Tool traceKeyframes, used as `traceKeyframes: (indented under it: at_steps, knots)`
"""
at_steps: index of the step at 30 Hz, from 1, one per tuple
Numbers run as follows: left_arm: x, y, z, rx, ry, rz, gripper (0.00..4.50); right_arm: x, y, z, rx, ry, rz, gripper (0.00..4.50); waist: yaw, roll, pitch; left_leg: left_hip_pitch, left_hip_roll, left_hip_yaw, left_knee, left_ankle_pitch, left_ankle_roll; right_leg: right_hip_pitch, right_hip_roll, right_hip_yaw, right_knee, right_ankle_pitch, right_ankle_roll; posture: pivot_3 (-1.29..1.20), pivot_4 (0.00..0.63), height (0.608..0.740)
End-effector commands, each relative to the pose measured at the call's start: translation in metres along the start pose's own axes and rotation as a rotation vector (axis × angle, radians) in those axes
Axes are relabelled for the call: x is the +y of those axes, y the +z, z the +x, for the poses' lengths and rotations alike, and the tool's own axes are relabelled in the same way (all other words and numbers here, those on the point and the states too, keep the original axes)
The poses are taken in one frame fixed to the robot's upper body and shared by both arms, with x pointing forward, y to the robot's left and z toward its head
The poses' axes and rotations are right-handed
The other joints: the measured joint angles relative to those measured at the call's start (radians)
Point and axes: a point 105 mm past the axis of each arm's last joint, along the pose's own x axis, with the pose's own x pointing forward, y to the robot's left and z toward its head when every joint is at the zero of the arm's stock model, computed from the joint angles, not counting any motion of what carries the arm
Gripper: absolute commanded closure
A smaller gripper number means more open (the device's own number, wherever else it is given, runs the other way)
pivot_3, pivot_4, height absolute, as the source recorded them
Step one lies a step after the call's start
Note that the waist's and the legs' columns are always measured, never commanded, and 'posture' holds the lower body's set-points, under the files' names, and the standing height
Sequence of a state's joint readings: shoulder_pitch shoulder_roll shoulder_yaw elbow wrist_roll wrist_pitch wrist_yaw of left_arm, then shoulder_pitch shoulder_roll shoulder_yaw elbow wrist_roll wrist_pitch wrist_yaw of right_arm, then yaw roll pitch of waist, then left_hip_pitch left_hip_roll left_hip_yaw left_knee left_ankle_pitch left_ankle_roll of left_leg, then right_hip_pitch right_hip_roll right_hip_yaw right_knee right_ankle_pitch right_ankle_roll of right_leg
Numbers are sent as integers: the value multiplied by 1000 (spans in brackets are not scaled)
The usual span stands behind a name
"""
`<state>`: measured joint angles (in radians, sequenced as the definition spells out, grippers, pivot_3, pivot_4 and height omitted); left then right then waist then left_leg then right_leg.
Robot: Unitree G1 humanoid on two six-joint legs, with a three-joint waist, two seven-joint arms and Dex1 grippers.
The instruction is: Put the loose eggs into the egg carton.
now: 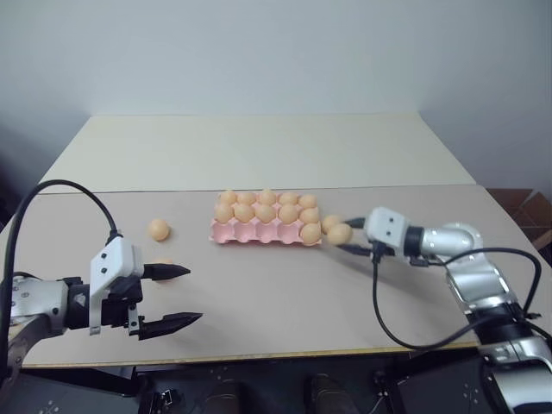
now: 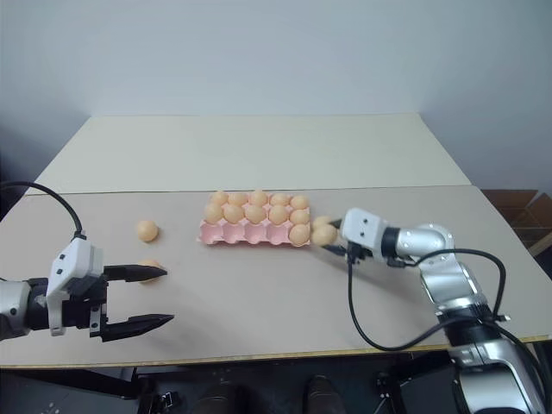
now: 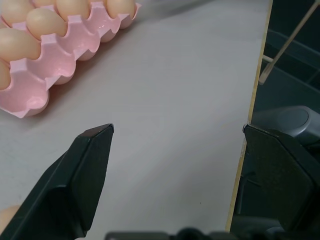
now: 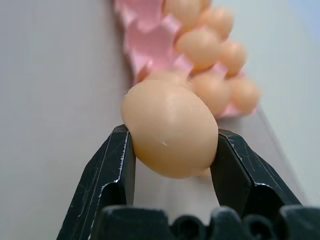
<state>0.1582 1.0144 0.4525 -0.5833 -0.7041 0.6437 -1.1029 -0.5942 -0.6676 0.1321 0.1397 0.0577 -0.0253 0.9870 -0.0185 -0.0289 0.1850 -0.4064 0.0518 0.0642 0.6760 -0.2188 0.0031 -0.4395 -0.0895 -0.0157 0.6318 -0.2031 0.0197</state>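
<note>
Left gripper [image 1: 177, 296] is sitting nearest the camera, jaws spread wide, holding nothing, hovering over the table [image 1: 285, 285] at its near left. One loose egg [image 1: 159, 228] is lying beyond it, well apart from the carton [image 1: 226, 231]; a second egg [image 2: 149, 265] is peeking out right at its upper fingertip.

Right gripper [image 1: 352, 235] is clamping an egg [image 4: 170, 127] between both fingers, carrying it just off the carton's right end. Another egg [image 1: 329, 222] is lying on the table just behind it, beside the carton.

Step in hand, as I read it: transporting the gripped egg to a cup. Back two rows are looking full; the front row is showing empty cups apart from the right-end one. Next move is calling for swinging left over an empty front cup, lowering, then releasing gently. Risk: knocking the seated right-end egg.
</note>
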Motion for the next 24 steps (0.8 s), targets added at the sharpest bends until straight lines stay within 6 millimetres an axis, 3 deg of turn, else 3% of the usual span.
traceKeyframes:
  at_steps: [1, 6, 13, 20, 24]
  knots:
    - [1, 6, 0, -8, 11, 50, 0, -12, 25, 19, -64, -37, -41, 2477, 1, 0, 0, 0, 0, 0, 0, 0, 0, 0, 0, 0, 0, 0, 0, 0, 150, 740]
    - [2, 4, 0, -3, 18, 57, 0, -5, 28, 48, -57, -6, -98, 2477, 6, 0, 0, -2, 0, 0, -1, 0, 0, 0, 0, 0, -1, 0, 0, 0, 150, 740]
    - [0, 3, 2, -6, 22, 55, 0, 0, 31, 68, -71, 9, -150, 2477, 3, 0, 0, -4, -1, 1, -1, 0, 0, -1, -1, 0, -2, 1, 1, 0, 150, 740]
    - [0, 1, 2, 1, 29, 50, 0, -1, 33, 71, -84, 15, -153, 187, 1, 0, 0, -2, 0, 0, -1, 0, 0, -1, 0, 0, -1, 1, 1, 0, 150, 740]
    - [1, 1, 3, -2, 26, 51, 0, 1, 34, 67, -99, 23, -142, 52, 2, 0, 0, -2, 0, 1, -1, 0, 0, -1, 0, 0, -2, 1, 1, 0, 150, 740]
